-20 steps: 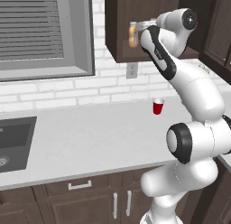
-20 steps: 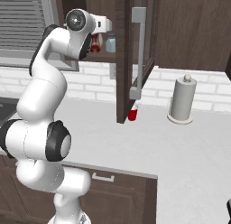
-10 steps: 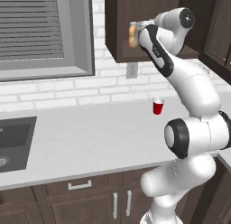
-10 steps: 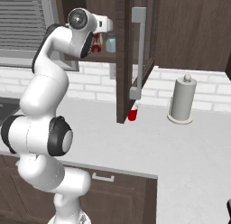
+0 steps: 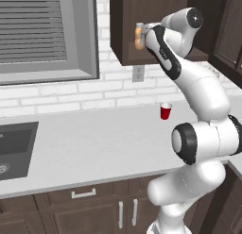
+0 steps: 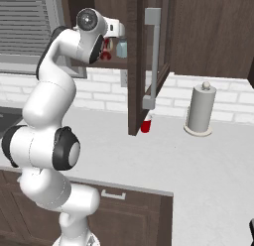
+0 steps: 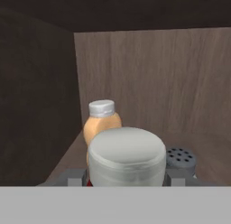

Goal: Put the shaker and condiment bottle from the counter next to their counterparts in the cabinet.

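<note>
My gripper (image 7: 126, 177) is shut on the condiment bottle (image 7: 127, 156), whose wide white cap fills the lower middle of the hand view. In the right base view its red body (image 6: 105, 54) shows under the hand, inside the dark brown cabinet (image 5: 124, 25). Just behind it on the shelf stand the counterparts: an orange bottle (image 7: 102, 123) with a white cap and, to its right, a pale blue-grey shaker (image 7: 181, 159). The orange bottle (image 5: 139, 36) also shows left of the hand. The shaker from the counter (image 5: 94, 143) is out of view.
A red cup (image 5: 165, 111) stands on the counter by the wall. The open cabinet door (image 6: 136, 66) hangs right of the arm, with its long handle (image 6: 152, 56). A paper towel roll (image 6: 200, 109) stands further right. A dark sink (image 5: 14, 148) lies at the left.
</note>
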